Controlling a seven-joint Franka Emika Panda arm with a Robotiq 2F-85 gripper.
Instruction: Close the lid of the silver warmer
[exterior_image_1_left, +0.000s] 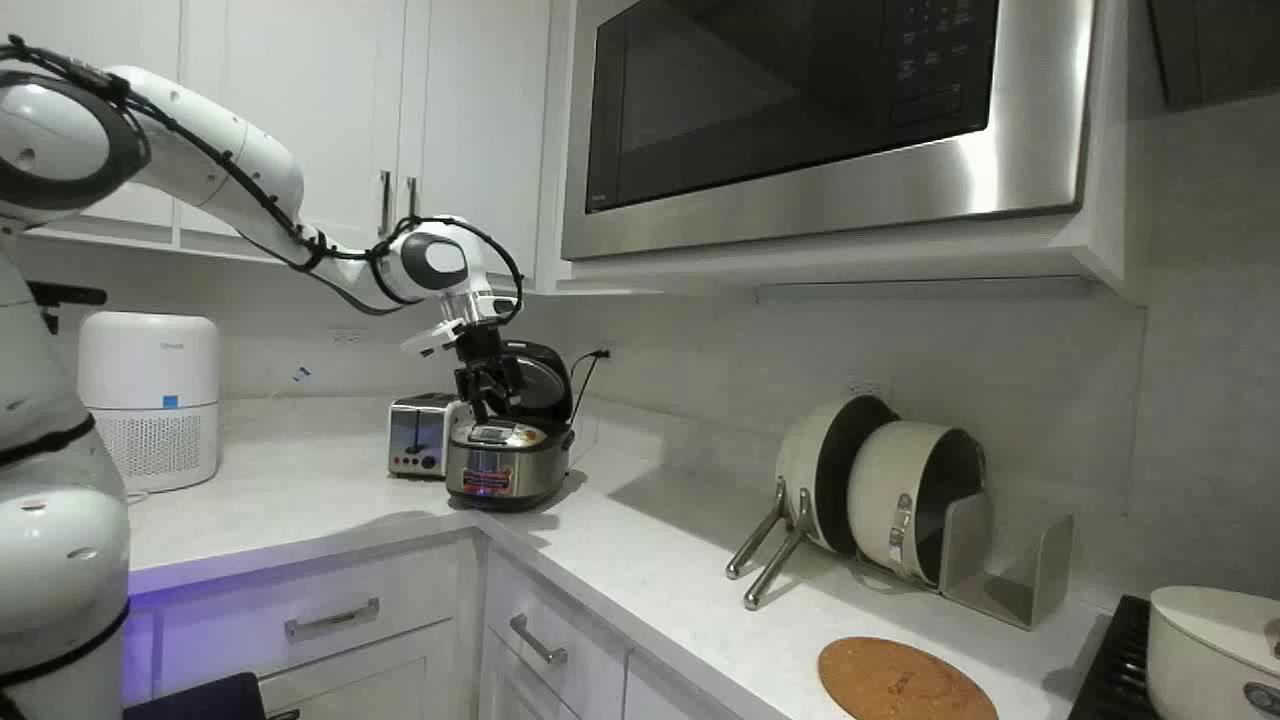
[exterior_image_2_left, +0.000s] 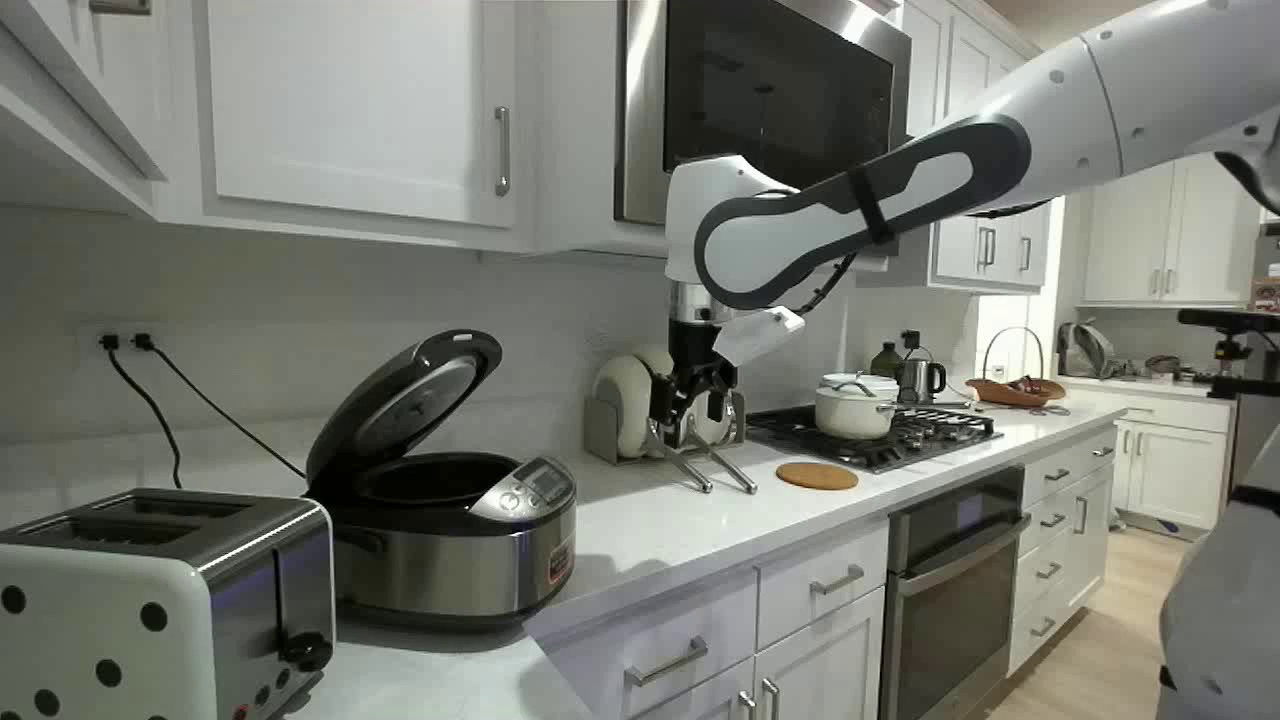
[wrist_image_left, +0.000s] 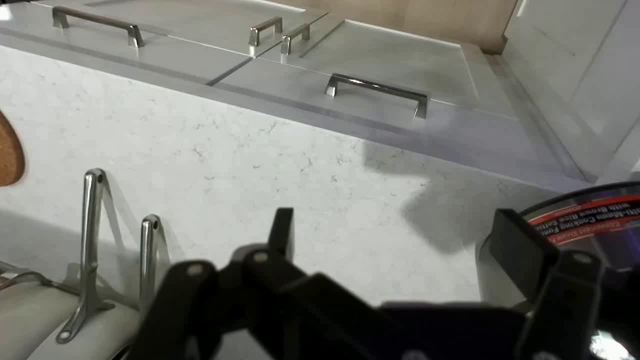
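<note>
The silver warmer looks like a rice cooker with a silver body (exterior_image_1_left: 508, 474) and stands at the counter's corner; the body also shows in an exterior view (exterior_image_2_left: 440, 570). Its dark lid (exterior_image_2_left: 408, 398) stands raised and tilted back; it also shows in an exterior view (exterior_image_1_left: 548, 362). In the wrist view only part of the body (wrist_image_left: 607, 227) shows at the right edge, partly behind one finger; the lid is out of view. My gripper (wrist_image_left: 400, 237) is open and empty above the counter. In an exterior view the gripper (exterior_image_2_left: 692, 405) hangs to the right of the warmer, apart from it.
A toaster (exterior_image_2_left: 110, 610) stands beside the warmer. Pans (exterior_image_1_left: 905, 490) stand in a rack with handles (exterior_image_1_left: 775, 550) jutting over the counter. A cork mat (exterior_image_1_left: 900, 680) lies nearby. A microwave (exterior_image_1_left: 820, 120) and cabinets hang above. Cords (exterior_image_2_left: 215, 410) run behind the warmer.
</note>
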